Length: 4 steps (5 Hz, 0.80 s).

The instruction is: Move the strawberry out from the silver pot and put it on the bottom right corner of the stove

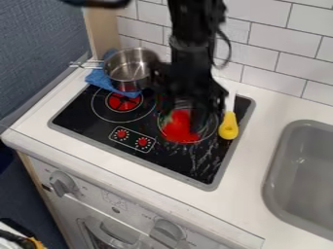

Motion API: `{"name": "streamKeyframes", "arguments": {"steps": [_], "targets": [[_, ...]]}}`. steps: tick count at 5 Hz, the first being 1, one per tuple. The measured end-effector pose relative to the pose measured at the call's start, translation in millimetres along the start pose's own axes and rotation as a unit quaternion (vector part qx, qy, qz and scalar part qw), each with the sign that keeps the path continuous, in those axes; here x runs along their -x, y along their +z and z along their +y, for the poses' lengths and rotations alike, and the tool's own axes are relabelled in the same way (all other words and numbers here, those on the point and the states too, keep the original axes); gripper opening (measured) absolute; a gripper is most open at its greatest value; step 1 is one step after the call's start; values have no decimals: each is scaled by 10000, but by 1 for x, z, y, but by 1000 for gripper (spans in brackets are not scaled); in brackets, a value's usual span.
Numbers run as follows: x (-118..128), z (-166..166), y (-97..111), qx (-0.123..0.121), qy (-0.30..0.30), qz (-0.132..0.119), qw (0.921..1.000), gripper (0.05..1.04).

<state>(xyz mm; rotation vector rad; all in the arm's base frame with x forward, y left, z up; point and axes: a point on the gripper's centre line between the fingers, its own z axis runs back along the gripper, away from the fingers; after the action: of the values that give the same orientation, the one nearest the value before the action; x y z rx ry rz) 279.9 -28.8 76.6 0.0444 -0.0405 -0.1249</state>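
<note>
The strawberry (177, 130)'s green end is facing the pot (129, 84), its long axis blurring. The claw (197, 122) is hanging close by, its grip impossible to tell.

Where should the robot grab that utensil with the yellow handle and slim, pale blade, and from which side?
Probably by the yellow handle, from above, pinching its long sides: it is wider than the blade and points away from the white tiled wall.
</note>
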Motion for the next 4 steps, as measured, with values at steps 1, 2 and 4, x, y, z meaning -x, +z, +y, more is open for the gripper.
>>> {"name": "streamKeyframes", "arguments": {"steps": [1, 2, 4], "targets": [[-2, -12, -13, 73, -172, -59, 9998, 707], [-3, -32, -36, 137, -450, 102, 9988, 707], [-8, -48, -50, 184, -726, 143, 9971, 771]]}}
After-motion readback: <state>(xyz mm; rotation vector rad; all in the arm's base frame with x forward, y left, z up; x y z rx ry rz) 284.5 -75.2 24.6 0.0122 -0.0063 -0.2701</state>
